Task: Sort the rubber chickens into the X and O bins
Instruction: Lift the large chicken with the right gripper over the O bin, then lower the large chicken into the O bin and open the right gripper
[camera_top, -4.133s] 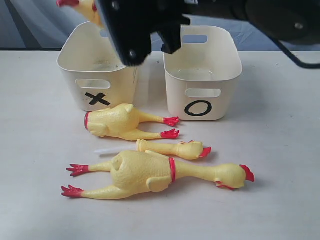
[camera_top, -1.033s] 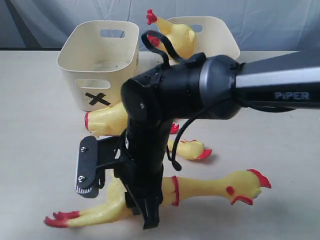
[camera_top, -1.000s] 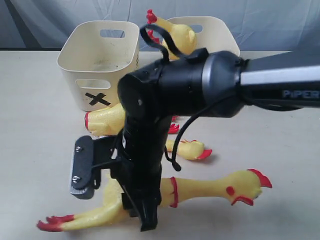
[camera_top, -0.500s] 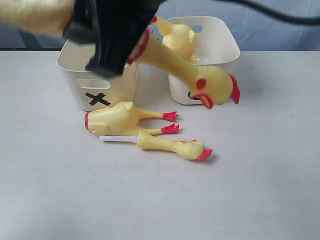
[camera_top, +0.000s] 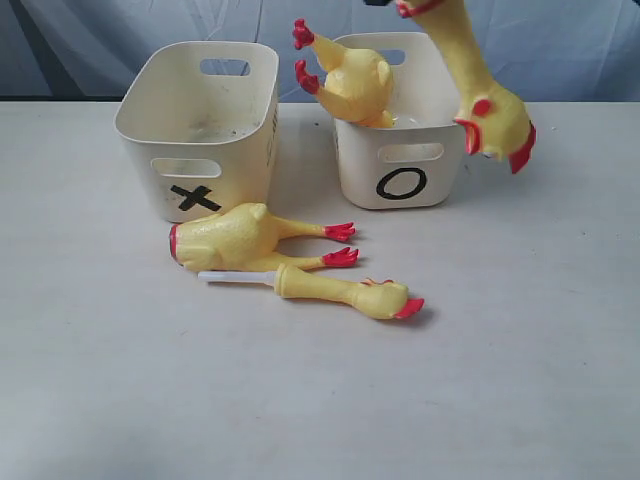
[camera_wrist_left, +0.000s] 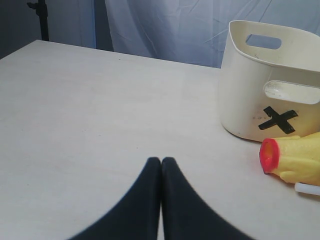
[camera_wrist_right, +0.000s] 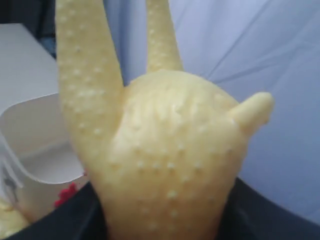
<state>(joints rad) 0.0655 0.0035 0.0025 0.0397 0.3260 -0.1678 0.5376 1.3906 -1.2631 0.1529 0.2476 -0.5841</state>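
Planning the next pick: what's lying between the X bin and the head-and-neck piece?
The headless chicken body lies there, as the exterior view shows.

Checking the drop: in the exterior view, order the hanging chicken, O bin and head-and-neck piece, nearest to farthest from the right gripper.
1. Hanging chicken: in the right gripper, top right.
2. O bin: just below, at back.
3. Head-and-neck piece: on the table, in front.
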